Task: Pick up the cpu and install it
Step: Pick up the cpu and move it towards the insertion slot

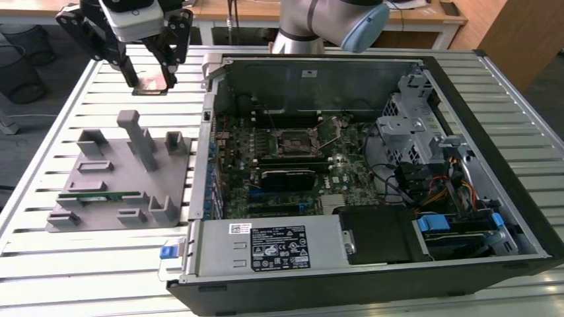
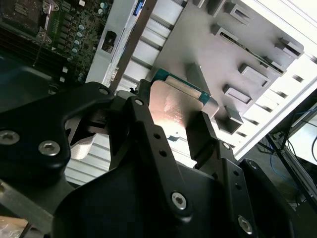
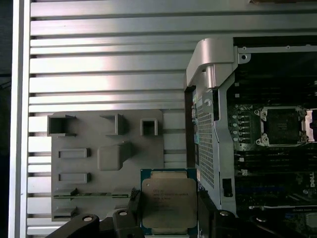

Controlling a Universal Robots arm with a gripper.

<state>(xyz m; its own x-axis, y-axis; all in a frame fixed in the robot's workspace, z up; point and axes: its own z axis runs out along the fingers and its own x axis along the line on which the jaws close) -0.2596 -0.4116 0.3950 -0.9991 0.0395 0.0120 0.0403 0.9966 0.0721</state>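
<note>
Slatted counter (image 3: 99, 64), open computer case (image 1: 352, 290) alongside. Pincer (image 1: 152, 79) clamped on the cpu (image 3: 168, 201) by its edges, aloft near the grey fixture tray (image 3: 74, 163) (well apart from the socket (image 1: 298, 142)). Risk: grip slips, chip tilts, seats crooked, pins bend.

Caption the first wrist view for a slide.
Claw grips the cpu above the slatted table, near the grey parts tray and open computer case.

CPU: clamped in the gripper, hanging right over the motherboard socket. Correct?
Not over the socket. The cpu is clamped in the gripper, but it hangs over the slatted table, outside the computer case, as the exterior view shows.
</note>
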